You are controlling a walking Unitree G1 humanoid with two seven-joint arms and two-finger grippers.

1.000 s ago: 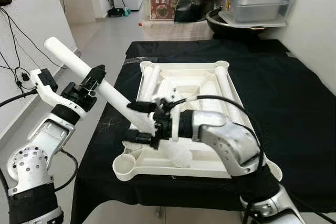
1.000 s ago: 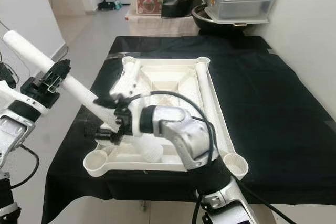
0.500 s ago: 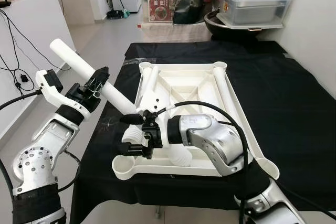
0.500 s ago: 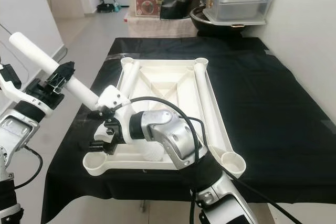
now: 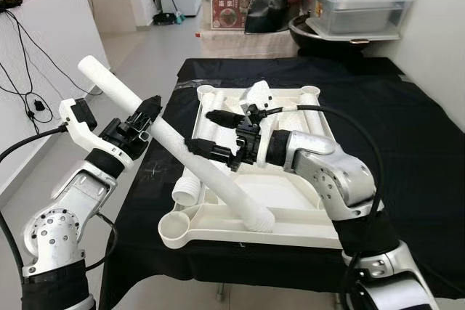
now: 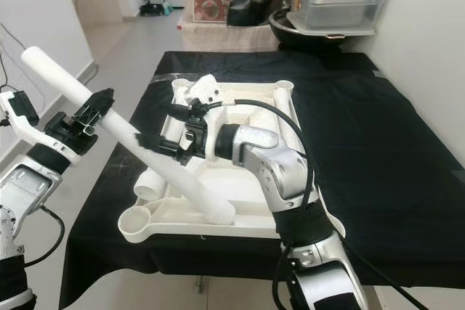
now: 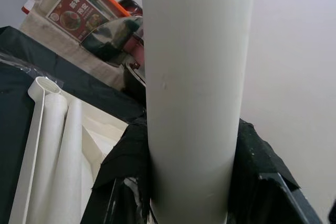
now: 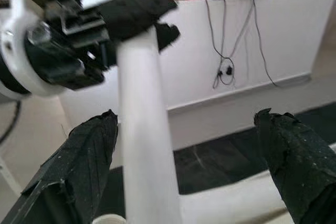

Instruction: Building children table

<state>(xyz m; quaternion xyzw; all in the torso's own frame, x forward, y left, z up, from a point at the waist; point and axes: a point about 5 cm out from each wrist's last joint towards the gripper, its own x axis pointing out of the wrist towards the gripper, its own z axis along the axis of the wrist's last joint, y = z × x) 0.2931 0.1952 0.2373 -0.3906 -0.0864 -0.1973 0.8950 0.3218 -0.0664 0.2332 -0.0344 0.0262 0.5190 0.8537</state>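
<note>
A long white table leg (image 5: 182, 152) slants down from the upper left, and its ribbed lower end (image 5: 259, 218) rests inside the upside-down white tabletop (image 5: 290, 194). My left gripper (image 5: 145, 120) is shut on the leg's upper part; the leg (image 7: 194, 77) stands between its fingers in the left wrist view. My right gripper (image 5: 198, 130) is open, its fingers pointing at the leg's middle. In the right wrist view the leg (image 8: 147, 129) runs beyond the wide-apart fingertips (image 8: 89, 150), nearer one of them. A round corner socket (image 5: 175, 230) sits at the tabletop's near left.
More white legs lie in the tabletop along its left (image 5: 206, 110) and right (image 5: 310, 117) sides, and one hollow end (image 5: 186, 194) pokes out at the left rim. A black cloth (image 5: 414, 150) covers the work table. Storage bins (image 5: 356, 5) stand behind; open floor (image 5: 138, 56) lies left.
My right gripper has left the near-left corner of the tabletop and moved up along the leg to its middle. The left gripper keeps its hold; the camera has shifted slightly.
</note>
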